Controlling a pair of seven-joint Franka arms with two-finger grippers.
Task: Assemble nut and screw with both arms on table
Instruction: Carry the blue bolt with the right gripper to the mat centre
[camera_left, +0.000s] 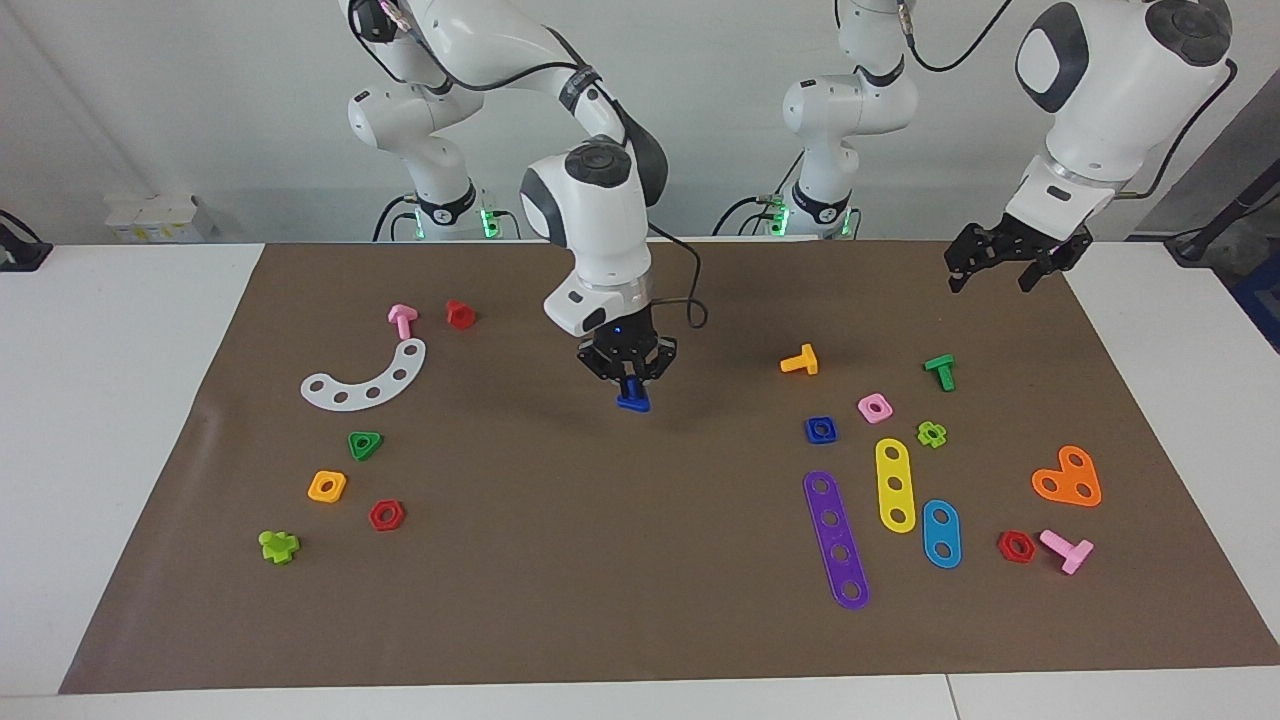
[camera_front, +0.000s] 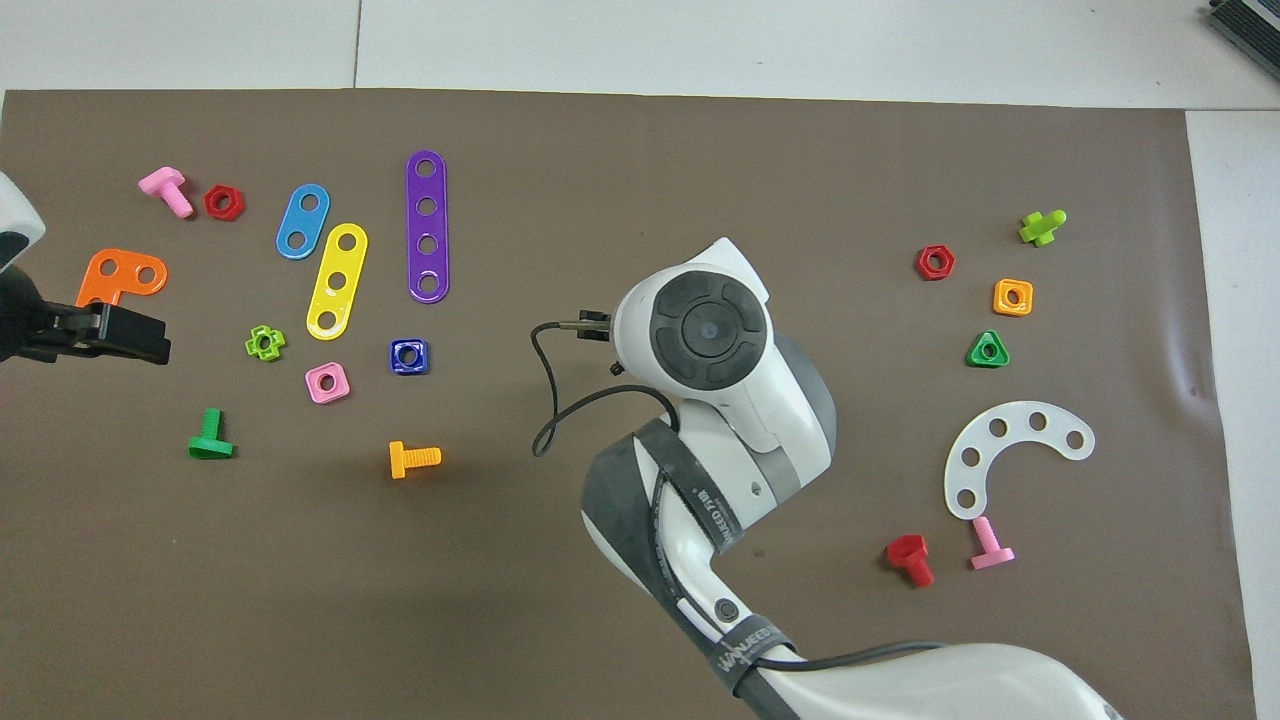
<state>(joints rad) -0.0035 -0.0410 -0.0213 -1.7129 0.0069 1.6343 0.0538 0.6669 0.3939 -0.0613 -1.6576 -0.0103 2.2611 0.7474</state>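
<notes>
While the desk (camera_left: 120, 420) spreads wide and white under its brown mat (camera_left: 640, 620), the two white arms stand over it. The right arm (camera_left: 590, 210) reaches out over the middle of the mat, and the left arm (camera_left: 1110, 90) waits raised over the mat's edge at its own end.

The right pincer (camera_left: 632, 378) hangs over the mat's middle, clenched on the blue screw (camera_left: 633, 400), which points down from its fingertips clear of the mat. In the overhead view the arm's wrist covers both. The left pincer (camera_left: 1005, 262) stands released, its fingers spread and holding nothing; in the overhead view it sits just beside the orange plate (camera_front: 118, 276).

The long purple strip (camera_left: 836, 540), the yellow strip (camera_left: 895, 484) and the light-blue plate (camera_left: 941, 533) lie side by side toward the left arm's end. The white curved strip (camera_left: 365, 378) lies toward the right arm's end.

The blue nut (camera_left: 820, 430) lies flat on the mat toward the left arm's end, near the pink nut (camera_left: 874, 407) and nearer to the robots than the purple strip. The orange screw (camera_left: 801, 361) lies nearer to the robots than the blue nut.
</notes>
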